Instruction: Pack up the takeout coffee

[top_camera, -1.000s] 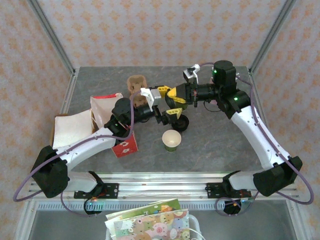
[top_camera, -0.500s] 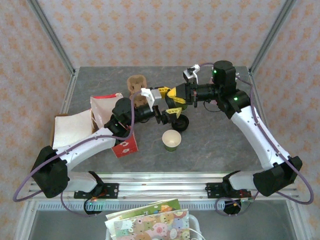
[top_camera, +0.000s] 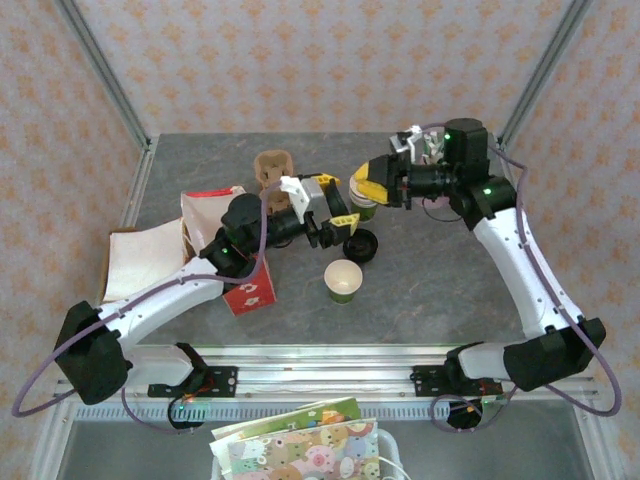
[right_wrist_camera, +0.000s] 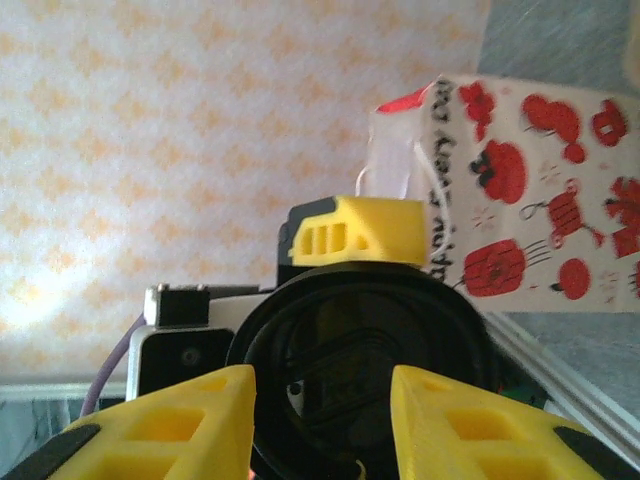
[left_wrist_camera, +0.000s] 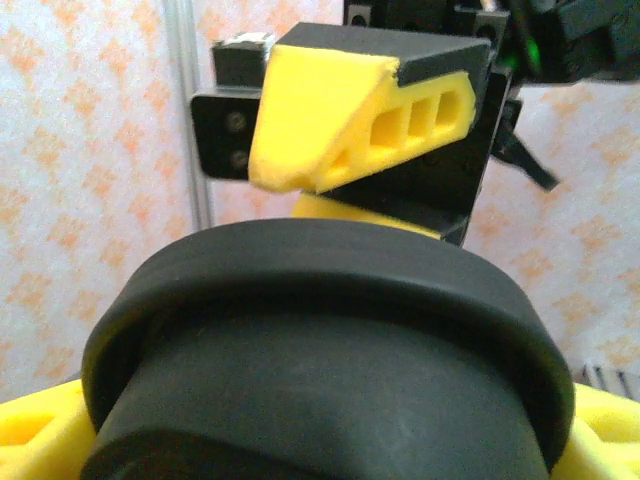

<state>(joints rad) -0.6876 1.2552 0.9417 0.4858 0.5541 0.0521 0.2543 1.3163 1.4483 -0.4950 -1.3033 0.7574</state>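
starting at the left: no change to the bag (top_camera: 225, 245), upright and open-topped beside the left arm (top_camera: 170, 295), nor to the carrier (top_camera: 272, 170) behind it. next, in the middle, finds the left gripper (top_camera: 343, 202) closed around the coffee (top_camera: 362, 208), held off the table (top_camera: 450, 290) and tipped over, black top facing right; from the left wrist, shows yellow fingers (left_wrist_camera: 30, 455) pressed in at both sides under that black top. just below, leaves the loose lid (top_camera: 360, 243) and the lidless cup (top_camera: 343, 280) resting on the table exactly as before. further right, brings the real change: 1 second ago had the right gripper (top_camera: 368, 188) pinched shut at the coffee, nose to nose with the left one; now has its jaws parted to a middling gap, the black top lying beyond the fingertips rather than between them in the right wrist view, and the right arm (top_camera: 520, 260) drawn back toward the far right corner. reads as a handover just finished, with the coffee passed to the 1 arm sitting next to the bag. leaves, by this judgement, only the carry and the drop into the bag. worth minding the tipped grip: could slip on the way.
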